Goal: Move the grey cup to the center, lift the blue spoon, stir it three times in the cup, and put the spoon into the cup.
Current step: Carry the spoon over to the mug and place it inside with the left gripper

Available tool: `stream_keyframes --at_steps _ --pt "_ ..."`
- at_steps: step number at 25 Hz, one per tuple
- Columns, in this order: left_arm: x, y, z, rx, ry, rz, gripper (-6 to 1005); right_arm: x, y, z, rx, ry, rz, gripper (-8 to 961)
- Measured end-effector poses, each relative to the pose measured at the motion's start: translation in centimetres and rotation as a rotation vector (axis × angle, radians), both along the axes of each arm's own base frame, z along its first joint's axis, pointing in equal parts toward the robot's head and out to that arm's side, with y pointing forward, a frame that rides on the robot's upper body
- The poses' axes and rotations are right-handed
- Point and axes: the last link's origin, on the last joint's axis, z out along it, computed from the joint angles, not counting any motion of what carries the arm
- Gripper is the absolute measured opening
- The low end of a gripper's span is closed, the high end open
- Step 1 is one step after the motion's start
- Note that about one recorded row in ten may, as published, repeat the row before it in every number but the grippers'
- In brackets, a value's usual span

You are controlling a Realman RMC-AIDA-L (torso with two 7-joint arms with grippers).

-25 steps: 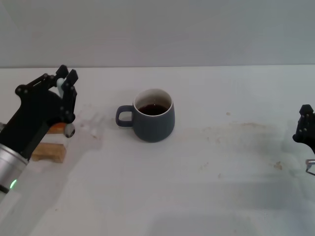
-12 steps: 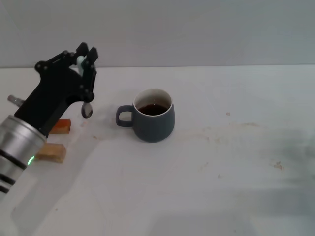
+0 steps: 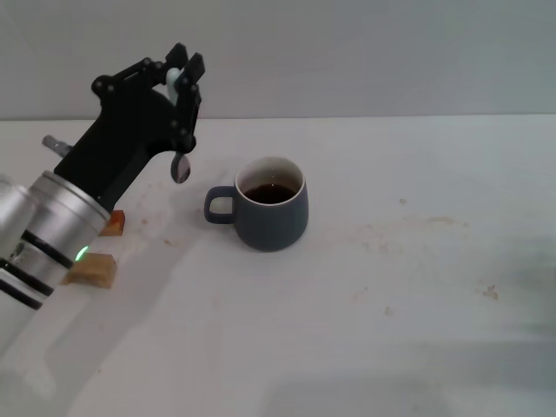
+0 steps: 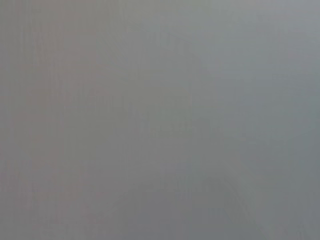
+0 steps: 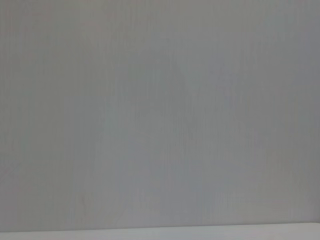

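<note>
Two small wooden blocks (image 3: pixel 97 252) lie low on the robot's left of the white tabletop (image 3: pixel 365 330), one pale and one more orange, both partly hidden behind the left arm's silver cylindrical forearm (image 3: pixel 39 243). The tabletop is matte and smooth, with faint brownish smudges and specks scattered across its right half and a few near the blocks.

Farther in, near the middle, stands the grey cup (image 3: pixel 271 215): a rounded, dark slate ceramic mug with an off-white rim and interior, dark brown liquid inside, and a loop handle pointing toward the robot's left. It sits upright, touched by nothing.

Just beside the cup's handle, and raised above the tabletop, the left hand (image 3: pixel 181 82) is a black angular frame with its fingers clenched on the pale light-blue handle of the blue spoon (image 3: pixel 180 155). The spoon hangs nearly vertical, its thin neck and shiny metal bowl pointing down, clear of the cup and not over its mouth.

Beyond the tabletop's far edge rises a plain, featureless grey wall (image 3: pixel 365 52). Both wrist views show flat grey surface, the right one also a white strip of tabletop along its bottom edge. The right hand is out of sight.
</note>
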Motion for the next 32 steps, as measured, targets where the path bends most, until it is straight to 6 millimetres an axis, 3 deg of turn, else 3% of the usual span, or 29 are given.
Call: stream_keyframes --at_steps 21,25,32 --pt "3.6 1.2 -2.0 -0.041 -0.015 -0.078 144 1.3 -1.1 0.6 0.022 -0.012 -0.049 -1" --pt "4.8 1.7 -3.8 -0.079 -0.003 -0.102 144 1.6 -1.4 0.7 0.022 -0.015 -0.057 -1" --pt "5.5 2.3 -5.0 -0.102 0.017 -0.114 144 1.7 -1.6 0.7 0.024 -0.016 -0.060 -1"
